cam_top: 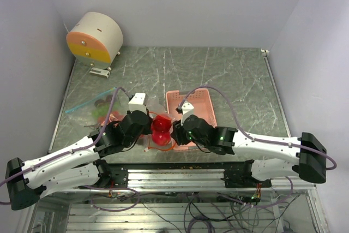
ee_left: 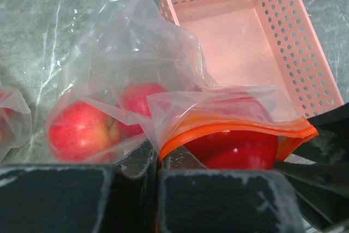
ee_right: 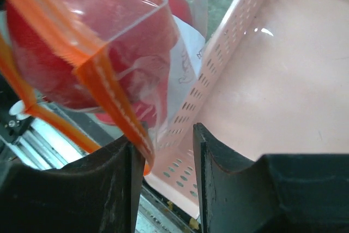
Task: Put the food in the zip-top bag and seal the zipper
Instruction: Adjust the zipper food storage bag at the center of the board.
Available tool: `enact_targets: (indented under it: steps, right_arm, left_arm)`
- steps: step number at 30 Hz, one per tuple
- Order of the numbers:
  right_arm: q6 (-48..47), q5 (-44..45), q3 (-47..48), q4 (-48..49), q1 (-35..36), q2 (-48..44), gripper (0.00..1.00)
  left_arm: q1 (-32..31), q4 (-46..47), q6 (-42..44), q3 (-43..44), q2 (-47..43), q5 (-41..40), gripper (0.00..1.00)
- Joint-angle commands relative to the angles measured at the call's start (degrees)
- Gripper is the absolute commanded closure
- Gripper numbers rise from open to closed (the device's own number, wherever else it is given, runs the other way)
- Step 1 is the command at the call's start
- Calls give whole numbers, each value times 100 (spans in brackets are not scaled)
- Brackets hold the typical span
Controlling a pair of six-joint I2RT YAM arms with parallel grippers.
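Three red toy apples [ee_left: 234, 148] sit inside a clear zip-top bag [ee_left: 131, 42] at the near edge of the table [cam_top: 229, 75], between the two arms. The bag's mouth is edged by an orange zipper [ee_left: 218, 128].

The left gripper [ee_left: 157, 161] is clamped tight on the bag, its fingers [ee_left: 65, 200] pressed together with the orange strip pinched at one end of the mouth.

The right gripper [ee_right: 163, 135] stands part-way open at the other end. The corner of the zipper hangs in the gap and lies against one finger [ee_right: 98, 189], clear of the other, so nothing is gripped there.

A pink tray [ee_left: 305, 53] sits just beside the bag. Further left lies a second bag [cam_top: 95, 107] with a blue strip.
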Motion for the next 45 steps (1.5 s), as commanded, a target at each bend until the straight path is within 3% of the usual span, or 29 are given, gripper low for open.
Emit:
enact_targets:
  steps: [1, 4, 7, 11, 14, 16, 18, 20, 21, 26, 32, 35, 39, 45]
  right_arm:
    - [-16, 524, 198, 188, 16, 304, 62]
    - [-25, 657, 315, 236, 26, 483, 72]
    - [65, 782, 590, 62, 14, 601, 100]
    - [167, 866, 1192, -444, 14, 746, 100]
    - [241, 824, 1614, -704, -29, 882, 100]
    - [282, 696, 1802, -781, -127, 994, 100]
    - [361, 550, 1951, -792, -267, 1079, 100]
    - [460, 316, 2032, -762, -470, 1163, 100]
    - [529, 124, 2042, -720, -605, 1199, 100]
    - [1081, -1141, 1883, -157, -1373, 1192, 100]
    - [2062, -2125, 1915, 630, -1909, 1228, 100]
    - [2932, -2561, 1750, 1358, -2185, 1232, 100]
    - [3872, -2610, 1501, 2037, -2333, 1280, 100]
    - [4354, -2456, 1439, 2508, -2334, 1263, 100]
  left_arm:
    - [17, 255, 70, 124, -61, 33, 93]
    - [20, 246, 71, 96, -137, 0, 93]
    - [14, 220, 75, 54, -161, -69, 93]
    - [16, -48, 86, 110, -202, -179, 92]
    - [12, -350, 217, 280, -496, -133, 80]
    - [20, -546, 355, 422, -832, -47, 67]
    - [16, -678, 507, 516, -1243, 140, 40]
    - [18, -761, 619, 576, -1652, 354, 4]
    - [20, -796, 661, 591, -1836, 447, 0]
    - [18, -1014, 729, 533, -2613, 831, 1]
    - [17, -1177, 743, 353, -2865, 1288, 1]
    - [18, -1092, 774, 312, -2812, 1456, 7]
    - [20, -1014, 712, 293, -2659, 1425, 10]
    - [20, -944, 455, 223, -2204, 1184, 12]
